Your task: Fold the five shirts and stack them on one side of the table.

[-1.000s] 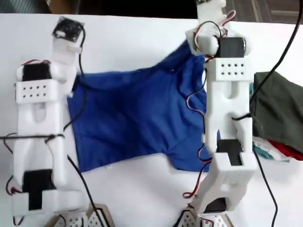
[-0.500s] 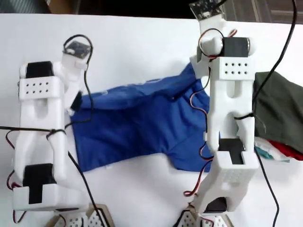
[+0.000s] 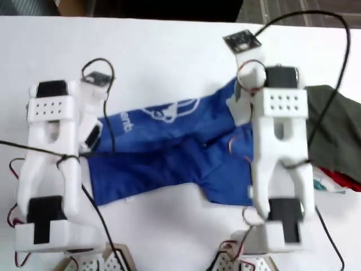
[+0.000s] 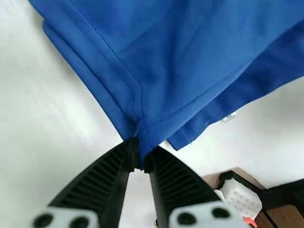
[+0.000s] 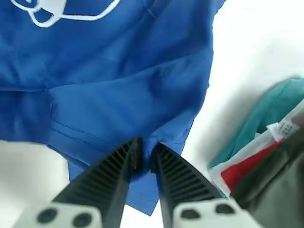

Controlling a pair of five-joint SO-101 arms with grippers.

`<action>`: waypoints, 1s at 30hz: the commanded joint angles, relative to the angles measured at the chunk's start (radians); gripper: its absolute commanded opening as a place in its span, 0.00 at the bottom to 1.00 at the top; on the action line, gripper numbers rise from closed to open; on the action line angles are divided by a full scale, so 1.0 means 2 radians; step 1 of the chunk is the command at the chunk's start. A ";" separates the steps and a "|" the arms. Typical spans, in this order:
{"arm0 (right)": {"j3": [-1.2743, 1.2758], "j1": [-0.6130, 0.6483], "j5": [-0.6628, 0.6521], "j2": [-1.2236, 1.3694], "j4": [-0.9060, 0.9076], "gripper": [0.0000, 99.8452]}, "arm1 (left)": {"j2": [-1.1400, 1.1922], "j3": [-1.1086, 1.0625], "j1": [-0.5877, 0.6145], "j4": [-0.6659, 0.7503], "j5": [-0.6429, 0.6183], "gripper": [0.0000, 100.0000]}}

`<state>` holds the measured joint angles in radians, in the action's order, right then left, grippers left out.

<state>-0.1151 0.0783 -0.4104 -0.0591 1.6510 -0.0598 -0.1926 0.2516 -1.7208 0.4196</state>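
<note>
A blue shirt point(image 3: 169, 158) lies spread across the middle of the white table point(image 3: 169, 51). Its far part is lifted and doubled over toward the near side, so a white print point(image 3: 169, 110) shows on the upturned side. My left gripper point(image 4: 141, 160) is shut on a hemmed edge of the blue shirt point(image 4: 190, 57) at the shirt's left end. My right gripper point(image 5: 144, 159) is shut on a fold of the blue shirt point(image 5: 118, 90) at its right end, beside the pile. In the high view the left gripper point(image 3: 91, 132) and right gripper point(image 3: 241, 107) hold opposite ends.
A pile of folded shirts point(image 3: 335, 135) sits at the table's right side, dark green on top with red and teal layers point(image 5: 259, 159) under it. Cables hang from both arms. Bare table stretches beyond the shirt, and the arm bases point(image 3: 96, 259) stand at the near edge.
Both grippers have pulled the shirt's far edge back toward the near side, folding it over itself. The white print has come into view.
</note>
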 commanded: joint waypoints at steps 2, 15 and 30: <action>0.091 -0.014 -0.008 -0.097 -0.036 0.02 | -0.080 -0.037 -0.005 -0.006 0.019 0.03; 0.257 -0.063 -0.057 -0.185 -0.071 0.02 | -0.119 -0.206 -0.005 0.081 0.035 0.03; 0.394 -0.064 -0.058 -0.273 -0.089 0.02 | -0.119 -0.217 -0.004 0.078 0.035 0.03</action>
<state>0.6582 -0.0414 -0.5194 -0.5439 1.4837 -0.2670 -0.6191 0.2516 -1.5673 0.4841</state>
